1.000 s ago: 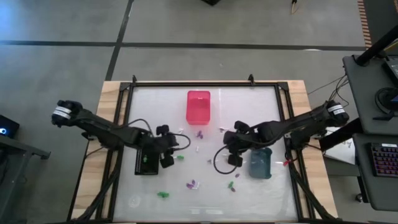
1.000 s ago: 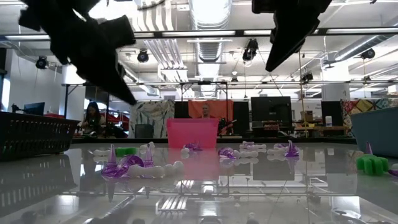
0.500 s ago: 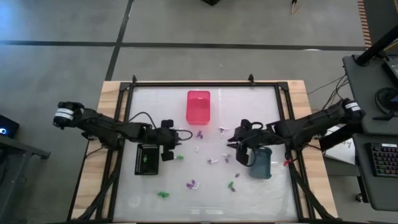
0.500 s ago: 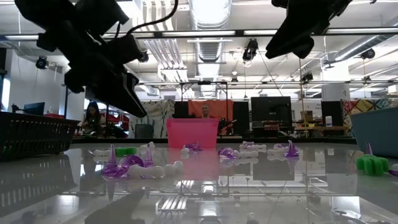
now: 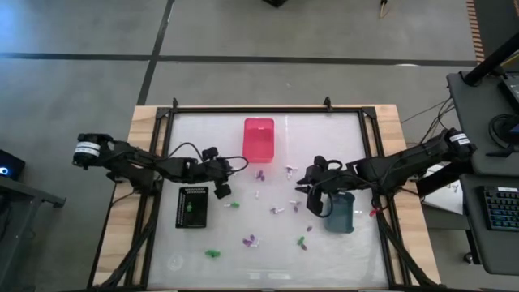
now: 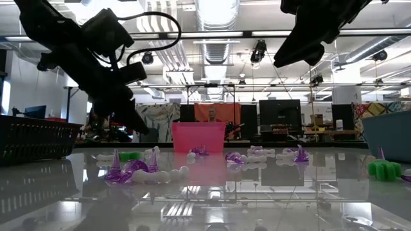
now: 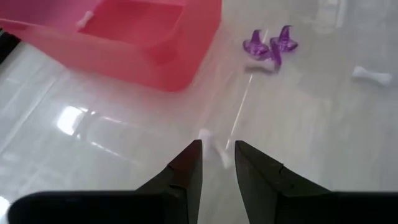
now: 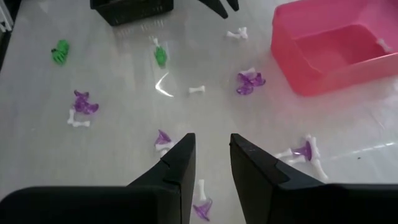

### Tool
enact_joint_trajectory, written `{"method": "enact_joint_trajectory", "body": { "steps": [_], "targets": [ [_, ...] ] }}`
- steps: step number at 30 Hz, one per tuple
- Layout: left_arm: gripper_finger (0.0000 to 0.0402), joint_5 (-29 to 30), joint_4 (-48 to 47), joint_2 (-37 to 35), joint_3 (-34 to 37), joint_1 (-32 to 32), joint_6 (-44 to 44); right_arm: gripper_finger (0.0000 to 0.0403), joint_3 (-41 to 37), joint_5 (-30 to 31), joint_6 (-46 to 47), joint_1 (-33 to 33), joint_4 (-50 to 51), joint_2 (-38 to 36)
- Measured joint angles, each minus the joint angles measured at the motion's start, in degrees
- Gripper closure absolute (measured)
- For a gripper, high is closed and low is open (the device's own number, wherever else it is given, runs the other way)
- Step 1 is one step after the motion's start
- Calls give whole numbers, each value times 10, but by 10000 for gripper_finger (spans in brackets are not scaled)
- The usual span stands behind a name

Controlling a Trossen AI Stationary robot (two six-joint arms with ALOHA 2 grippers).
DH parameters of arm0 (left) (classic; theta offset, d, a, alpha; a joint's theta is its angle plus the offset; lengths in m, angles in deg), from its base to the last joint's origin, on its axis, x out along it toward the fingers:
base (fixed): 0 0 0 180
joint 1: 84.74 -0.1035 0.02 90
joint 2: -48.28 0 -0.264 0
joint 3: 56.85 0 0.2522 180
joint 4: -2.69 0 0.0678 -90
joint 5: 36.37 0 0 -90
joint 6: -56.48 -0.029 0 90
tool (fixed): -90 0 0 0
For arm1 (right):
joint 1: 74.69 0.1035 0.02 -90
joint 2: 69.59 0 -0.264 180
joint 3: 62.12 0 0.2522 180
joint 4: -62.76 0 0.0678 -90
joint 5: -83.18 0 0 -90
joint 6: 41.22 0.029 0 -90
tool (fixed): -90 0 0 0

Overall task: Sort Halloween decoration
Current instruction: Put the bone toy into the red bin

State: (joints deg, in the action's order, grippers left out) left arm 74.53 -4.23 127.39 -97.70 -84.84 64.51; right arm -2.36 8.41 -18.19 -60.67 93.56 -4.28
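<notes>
Tiny Halloween decoration pieces lie scattered on the table: purple ones (image 5: 259, 173), a white bone (image 7: 211, 144), green ones (image 5: 212, 254) and more purple (image 8: 82, 103). My left gripper (image 5: 225, 182) hangs open just above the table, near the pink bin (image 5: 259, 139). In the left wrist view its fingertips (image 7: 217, 163) stand on either side of the white bone without touching it. My right gripper (image 5: 310, 191) is open and raised over the table's middle, beside the grey-blue bin (image 5: 340, 212). In the right wrist view (image 8: 211, 163) scattered pieces lie below it.
A black bin (image 5: 192, 206) sits on the table's left with a green piece inside. The pink bin holds one white piece (image 7: 85, 17). A black metal frame (image 5: 268, 109) runs round the table. People and desks show far behind the table in the low view.
My left gripper has moved from beside the black bin toward the far edge and the pink bin, and has come lower. My right gripper has shifted slightly toward the grey-blue bin and then kept still. No piece has moved.
</notes>
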Motion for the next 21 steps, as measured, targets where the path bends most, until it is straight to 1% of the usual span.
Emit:
{"method": "enact_joint_trajectory", "body": {
  "steps": [4,14,21],
  "targets": [
    [324,-21,37,23,0,0,0,317,0,0,2,0,0,1],
    [324,-24,43,93,-3,0,16,312,0,0,10,0,-1,1],
    [324,-18,53,105,-3,0,33,312,0,10,10,0,-2,1]
  ]
}}
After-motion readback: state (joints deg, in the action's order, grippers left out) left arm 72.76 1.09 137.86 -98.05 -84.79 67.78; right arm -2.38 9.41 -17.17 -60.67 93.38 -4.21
